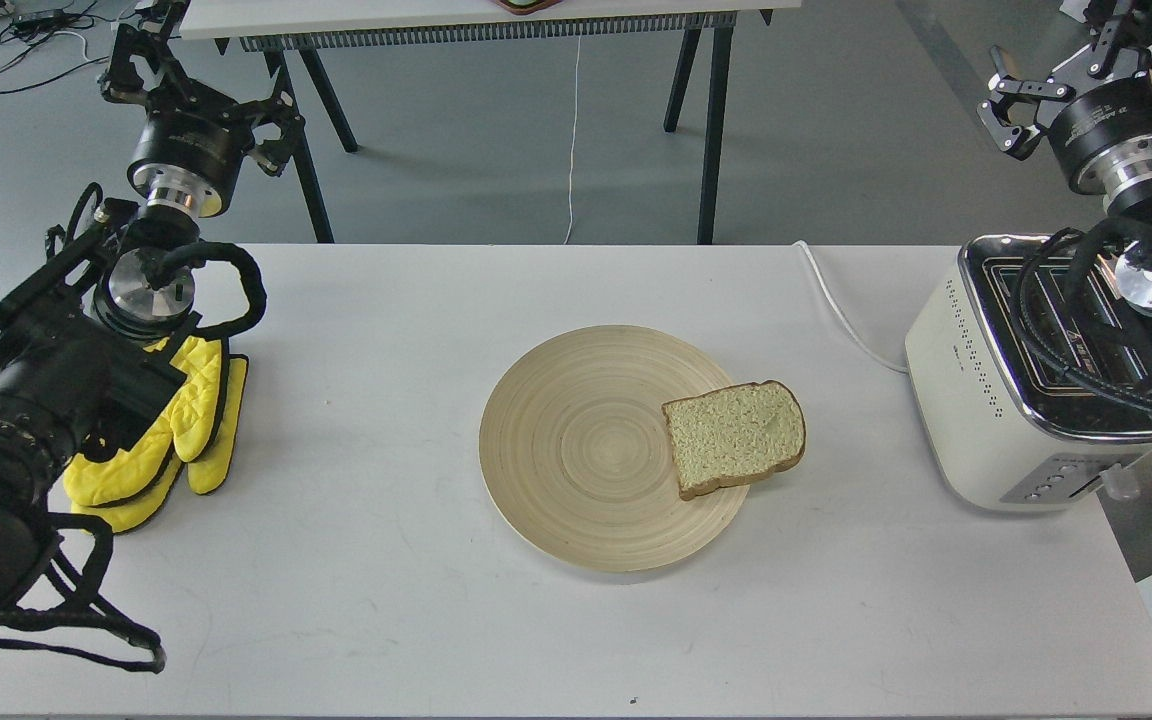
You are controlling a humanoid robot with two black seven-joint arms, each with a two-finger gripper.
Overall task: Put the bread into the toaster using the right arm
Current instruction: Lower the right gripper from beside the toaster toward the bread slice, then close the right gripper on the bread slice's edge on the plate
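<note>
The bread [733,437], a pale slice with a brown crust, lies flat on the right rim of a round wooden plate [576,450], partly overhanging the white table. The cream toaster [986,400] with a chrome top stands at the table's right edge, its slots partly hidden by my right arm's cables. My right gripper [1066,65] hangs high at the top right, behind the toaster and far from the bread, open and empty. My left gripper [201,95] is raised at the top left, open and holding nothing.
Yellow oven mitts [176,430] lie at the table's left side under my left arm. The toaster's white cord [836,300] runs back over the far table edge. A second table on black legs [706,120] stands behind.
</note>
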